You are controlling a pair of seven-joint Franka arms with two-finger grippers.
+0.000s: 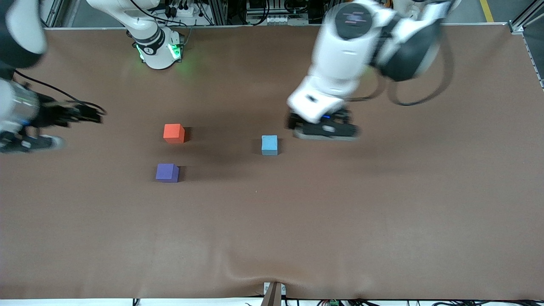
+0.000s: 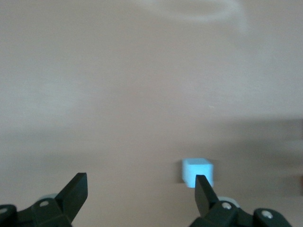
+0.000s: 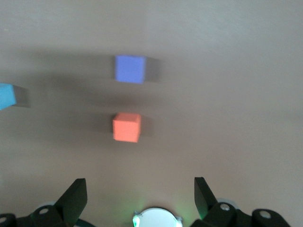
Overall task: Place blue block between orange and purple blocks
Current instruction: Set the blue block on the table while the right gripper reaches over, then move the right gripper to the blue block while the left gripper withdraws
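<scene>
Near the middle of the front view we see the blue block (image 1: 269, 145) free on the table (image 1: 340, 221), well apart from the orange block (image 1: 174, 133) and purple block (image 1: 167, 173). It looks light and stiff; we'd pinch opposite flat faces. The left gripper (image 1: 325, 129) hovers beside it, jaws apart; the right gripper (image 1: 63, 117) is moving at frame left, jaws apart.

Both arms have smooth white shells with dark grey or black parts at the joints. The left arm (image 1: 361, 46) has a round dark cap with small red and grey markings, and a black cable makes a loop beside it. Its claw (image 1: 325, 129) is black under a white block, with a small blue light. The right arm's base (image 1: 158, 49) is white with green lights. The right claw (image 1: 63, 114) is black, with black cables. The black fingers (image 2: 75, 191) end in wedge-shaped tips, with silver screws below them.
</scene>
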